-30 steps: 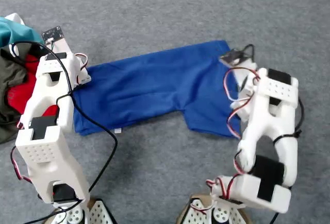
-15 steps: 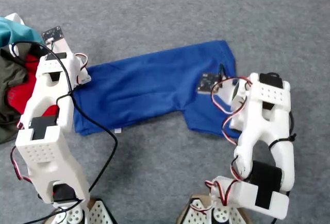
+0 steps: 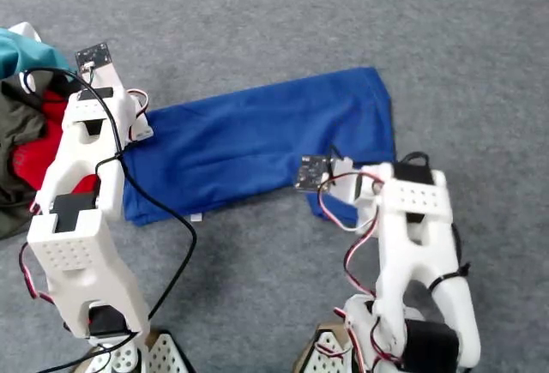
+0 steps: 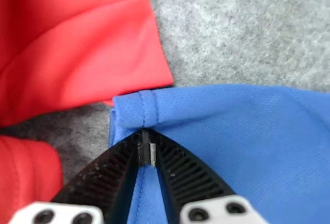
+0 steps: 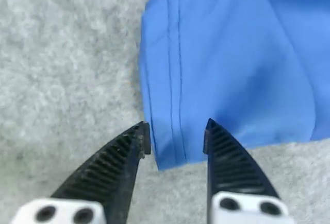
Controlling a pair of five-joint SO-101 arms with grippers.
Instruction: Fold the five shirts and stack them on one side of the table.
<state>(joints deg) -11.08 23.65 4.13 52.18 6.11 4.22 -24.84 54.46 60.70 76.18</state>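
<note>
The left pincer (image 4: 147,152) is clamping a pinch of the blue shirt (image 3: 257,141), its two black jaws standing together on the cloth just inside the stitched hem at one corner. That corner is bunching up slightly between the tips. Just beyond it, a red shirt (image 4: 72,44) is lying with its edge touching the blue corner, and a strip of the grey table (image 3: 257,39) is showing between the two fabrics.

The right pincer (image 5: 175,136) is standing with its jaws apart, straddling a hemmed corner of the same blue shirt, so that the double line of stitching is running between the two tips. Whether the tips are touching the cloth or the table cannot be told.

In the high view, the blue shirt is lying spread across the middle of the table, running slantwise from the left arm's wrist to the far right. A short part is sticking out toward the arms' bases, and the right arm's wrist is hanging over its near edge. The left arm is stretching along the left side, beside a heap at the table's left edge where the red shirt is lying with a teal garment (image 3: 21,51) and a dark olive garment (image 3: 17,116).
</note>
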